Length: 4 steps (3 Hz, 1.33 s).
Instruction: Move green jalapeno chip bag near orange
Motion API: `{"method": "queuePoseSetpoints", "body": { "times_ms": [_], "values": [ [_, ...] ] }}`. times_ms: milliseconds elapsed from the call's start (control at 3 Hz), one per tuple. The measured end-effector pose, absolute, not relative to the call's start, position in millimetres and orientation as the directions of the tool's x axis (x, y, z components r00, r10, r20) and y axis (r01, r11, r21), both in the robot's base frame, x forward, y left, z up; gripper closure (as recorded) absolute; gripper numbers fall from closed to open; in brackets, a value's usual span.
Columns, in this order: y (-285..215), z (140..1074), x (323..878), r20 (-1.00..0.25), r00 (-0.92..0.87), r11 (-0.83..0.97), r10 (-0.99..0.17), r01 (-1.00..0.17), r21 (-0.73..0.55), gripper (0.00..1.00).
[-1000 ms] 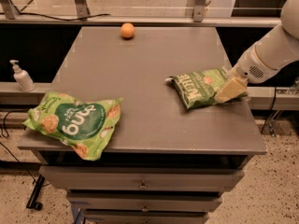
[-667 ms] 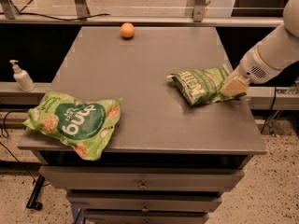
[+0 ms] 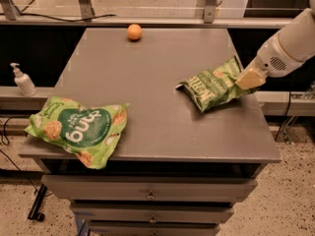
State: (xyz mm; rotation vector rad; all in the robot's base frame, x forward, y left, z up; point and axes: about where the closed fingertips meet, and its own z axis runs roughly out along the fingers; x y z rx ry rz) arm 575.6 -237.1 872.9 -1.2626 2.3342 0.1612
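Compared with a second ago, our claw has risen a little, and the right end of the jalapeno bag has come up with it. The claw is pinching that end of the bag. The bag's left end looks to be low on the table, so we judge the lift has only begun. That tells us the grasp holds, which is what the carry needs.

The orange sits near the far edge, left of centre, well apart from the bag. The bag is at the right side of the table, about midway back, so nearly the whole move is still ahead of us.

The table is a flat grey top with drawers below. A larger bright-green bag lies at the near left corner, partly over the edge and away from our likely path. A pump bottle stands on a ledge to the left. The floor is speckled.
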Motion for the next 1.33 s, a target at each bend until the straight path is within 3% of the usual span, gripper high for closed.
{"method": "queuePoseSetpoints", "body": {
  "times_ms": [333,1000,1333],
  "values": [
    [-225.2,931.9,589.0,-0.552,-0.409,0.577,-0.727,-0.799,-0.167,1.00],
    [-224.2,932.9,601.8,-0.588,-0.401,0.601,-0.702,-0.777,-0.187,1.00],
    [-204.0,951.2,644.9,-0.659,-0.341,0.624,-0.671,-0.740,-0.252,1.00]
  ]
}}
